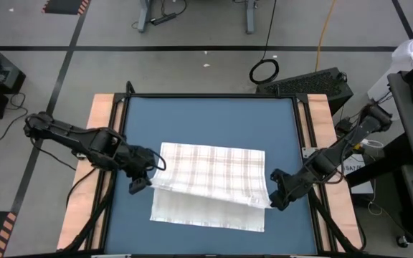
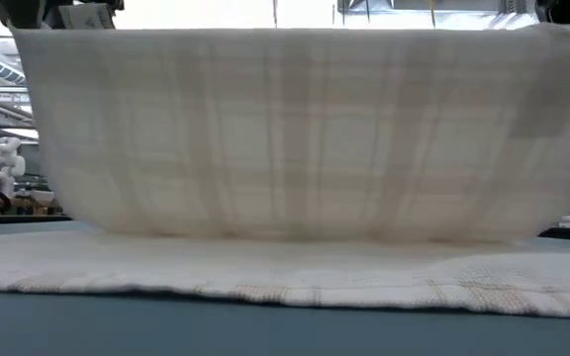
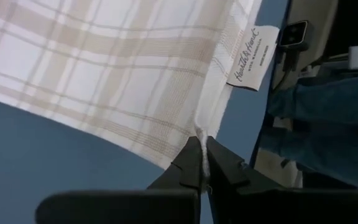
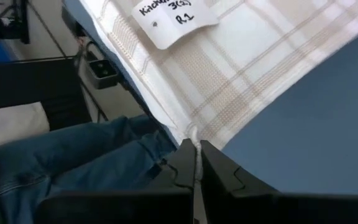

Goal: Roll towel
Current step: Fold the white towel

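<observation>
Towel [image 1: 210,183]: lies mid-table on the blue table top [image 1: 214,118]; its near part is flat, while the far edge is lifted and held up as a sheet, which fills the low view like a curtain.
Left gripper [image 3: 202,163]: at the towel's left edge, jaws closed on a thin pinch of hem close to the corner with the sewn brand label [image 3: 252,57].
Right gripper [image 4: 197,163]: at the towel's right edge, jaws closed on the hem near a white handwritten tag [image 4: 174,20].
Person: blue-jeaned legs [image 4: 86,158] show beyond the table edge in both wrist views, clear of the cloth.
Step, as I judge it: both arms carry the raised edge over the flat part to start the first turn of the roll.
Risk 1: each grip holds only a sliver of thin cloth, so a pull outward could slip the hem free and drop that side.
Risk 2: if 1 arm leads the other, the fold goes skewed and the roll turns conical.
Risk 3: slack sagging between the 2 grips could wrinkle and give a loose, lumpy core.
</observation>
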Motion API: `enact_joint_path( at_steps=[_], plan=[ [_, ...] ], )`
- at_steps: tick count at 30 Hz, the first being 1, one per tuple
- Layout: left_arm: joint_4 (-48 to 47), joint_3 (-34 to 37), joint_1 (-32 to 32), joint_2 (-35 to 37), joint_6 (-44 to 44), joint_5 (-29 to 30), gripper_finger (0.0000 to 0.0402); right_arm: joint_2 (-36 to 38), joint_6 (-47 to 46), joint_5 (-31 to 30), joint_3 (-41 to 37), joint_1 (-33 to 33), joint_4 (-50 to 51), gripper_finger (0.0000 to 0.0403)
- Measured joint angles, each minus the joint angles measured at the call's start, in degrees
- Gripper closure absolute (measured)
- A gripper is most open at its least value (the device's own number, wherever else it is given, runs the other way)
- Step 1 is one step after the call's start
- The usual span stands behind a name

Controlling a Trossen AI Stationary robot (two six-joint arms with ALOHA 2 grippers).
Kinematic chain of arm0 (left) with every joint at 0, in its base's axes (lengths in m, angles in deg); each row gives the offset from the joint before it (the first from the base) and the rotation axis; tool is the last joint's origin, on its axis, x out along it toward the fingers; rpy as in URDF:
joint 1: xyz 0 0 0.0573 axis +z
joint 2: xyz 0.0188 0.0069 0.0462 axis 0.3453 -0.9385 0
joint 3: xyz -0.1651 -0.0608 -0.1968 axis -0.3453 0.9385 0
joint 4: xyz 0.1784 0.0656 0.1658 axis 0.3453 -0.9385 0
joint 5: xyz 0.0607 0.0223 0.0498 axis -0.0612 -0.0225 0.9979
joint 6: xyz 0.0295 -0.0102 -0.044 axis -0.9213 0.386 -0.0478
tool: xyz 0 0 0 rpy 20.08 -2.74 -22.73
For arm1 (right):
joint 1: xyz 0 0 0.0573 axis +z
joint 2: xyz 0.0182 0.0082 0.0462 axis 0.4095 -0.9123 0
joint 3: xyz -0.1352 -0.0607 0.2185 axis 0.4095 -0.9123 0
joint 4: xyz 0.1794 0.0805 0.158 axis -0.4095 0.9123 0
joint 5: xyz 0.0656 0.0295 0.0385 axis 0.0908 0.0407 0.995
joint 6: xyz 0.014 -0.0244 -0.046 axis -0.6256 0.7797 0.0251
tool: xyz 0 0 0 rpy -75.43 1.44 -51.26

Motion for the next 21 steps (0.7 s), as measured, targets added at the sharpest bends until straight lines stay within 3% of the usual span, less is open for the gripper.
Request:
enact_joint_path(
  at_steps=[7, 21],
  plan=[
    [5.52, 3.49, -1.82, 0.0, 1.55, 2.34, 0.0391, -4.11, -1.23, 0.36, 0.0, 1.72, -0.32, 0.0399],
    [6.67, 9.79, -2.74, 0.0, 1.68, 2.9, 0.0391, -12.79, -1.44, 0.41, 0.0, 1.76, -7.68, 0.0399]
  ],
)
